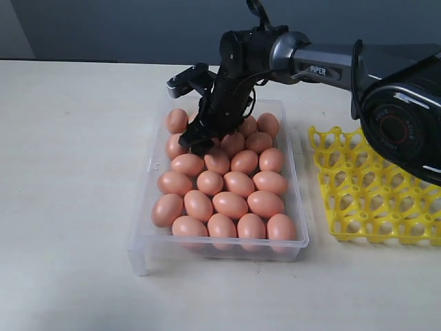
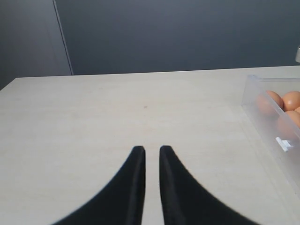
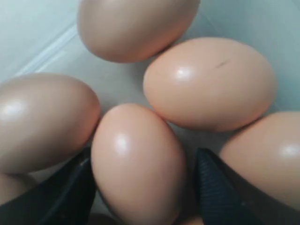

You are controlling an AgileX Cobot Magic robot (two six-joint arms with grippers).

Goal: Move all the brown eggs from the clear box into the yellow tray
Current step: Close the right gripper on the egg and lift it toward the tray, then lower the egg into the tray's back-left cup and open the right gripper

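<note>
The clear box (image 1: 141, 248) sat in the middle of the pale worktop (image 1: 69, 172), and the brown eggs (image 1: 231, 203) lay packed inside it, roughly 20 of them, with rows of 4 along its near side. Every egg in view was in the box. The yellow tray (image 1: 375, 186) stood on the worktop just beside the box, on the right of the exterior view, partly under the right arm's dark housing.

The right arm reached across from that side and down into the far left part of the box. Its right pincer (image 1: 196, 141) pointed down among the eggs there. In the right wrist view, the black fingers (image 3: 70, 192) stood spread on either side of 1 egg (image 3: 138, 159), which lay on the box floor. One finger was tight against that egg and the other stood just off it, beside a neighbouring egg. The pincer was therefore released, straddling the egg rather than clamping it. At least 4 other eggs crowded round this one, 2 of them touching it.

The left pincer (image 2: 151, 152) hung over bare worktop, well apart from the eggs. Its 2 dark fingers were drawn almost together, with only a thin slit between them, and they grasped nothing. A corner of the box (image 2: 262, 117) showed at the edge of the left wrist view, with a few eggs behind its wall.
</note>
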